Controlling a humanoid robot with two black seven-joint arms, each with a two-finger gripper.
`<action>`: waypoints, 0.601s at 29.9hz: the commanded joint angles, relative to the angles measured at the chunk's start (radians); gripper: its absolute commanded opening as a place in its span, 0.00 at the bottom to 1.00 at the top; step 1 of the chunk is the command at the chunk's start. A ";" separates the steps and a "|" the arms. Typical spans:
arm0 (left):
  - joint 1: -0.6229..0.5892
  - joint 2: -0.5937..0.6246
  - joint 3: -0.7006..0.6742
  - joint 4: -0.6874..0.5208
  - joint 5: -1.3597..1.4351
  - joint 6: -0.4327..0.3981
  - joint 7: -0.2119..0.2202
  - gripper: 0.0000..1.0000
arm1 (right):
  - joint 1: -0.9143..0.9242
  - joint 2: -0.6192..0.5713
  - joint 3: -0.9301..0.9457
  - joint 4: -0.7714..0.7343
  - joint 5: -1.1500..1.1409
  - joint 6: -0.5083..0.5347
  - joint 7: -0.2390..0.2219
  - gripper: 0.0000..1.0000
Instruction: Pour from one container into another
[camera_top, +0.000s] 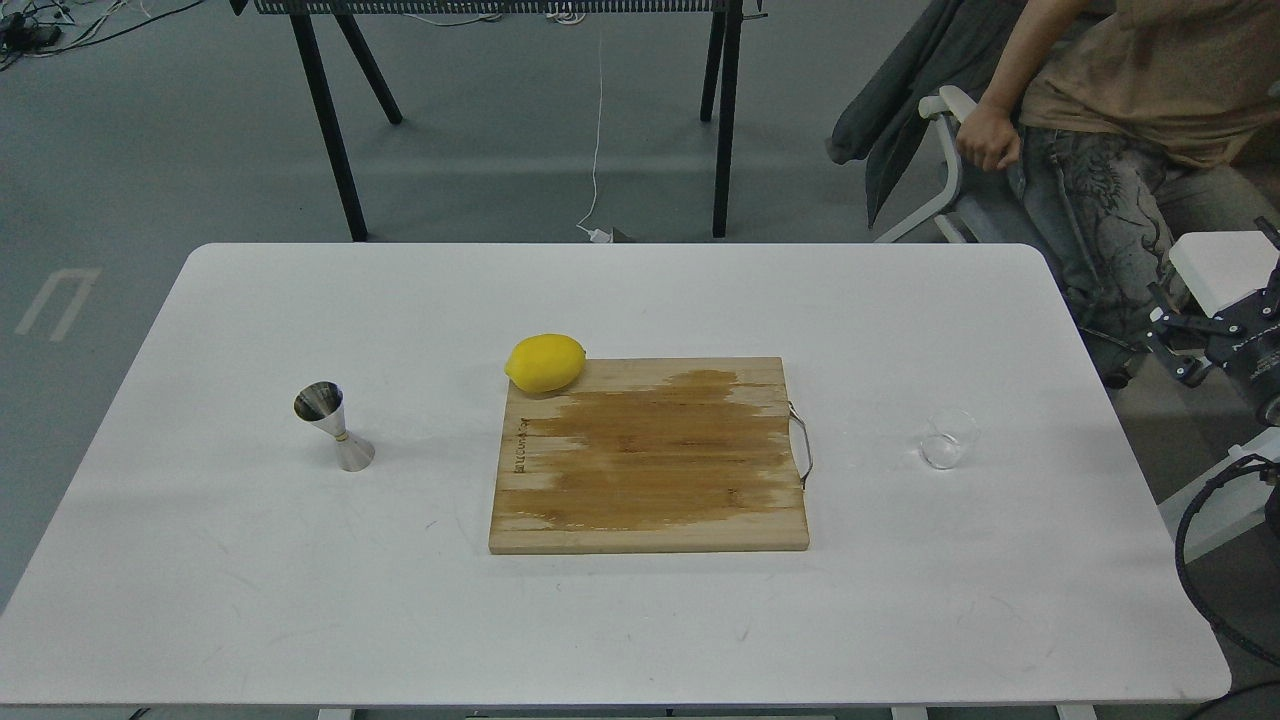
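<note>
Table (250, 560): one glass cup (948, 439), right side; one steel jigger (333, 426), left side; one cutting board (650, 460), centre; one lemon (545, 363) at its corner. Right jaws' state: open.

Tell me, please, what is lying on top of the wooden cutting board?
Only the lemon rests on the cutting board, at its far left corner, overhanging the edge. A dark wet-looking patch covers much of the board. Nothing else is on it.

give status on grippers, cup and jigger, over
Left gripper out of view, right gripper off the table's right edge, open. Glass cup untouched, jigger far left. Cutting board with lemon between.
</note>
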 joint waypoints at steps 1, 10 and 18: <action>0.038 -0.002 0.001 0.048 0.000 0.001 -0.015 1.00 | -0.001 -0.001 -0.001 -0.002 0.000 0.000 0.000 0.99; 0.043 0.010 0.021 0.056 0.008 0.001 -0.099 1.00 | -0.003 0.002 -0.001 -0.001 0.000 0.000 0.000 0.99; -0.016 -0.019 0.229 0.054 0.062 0.001 -0.372 1.00 | -0.004 0.001 -0.002 -0.006 0.000 0.000 0.002 0.99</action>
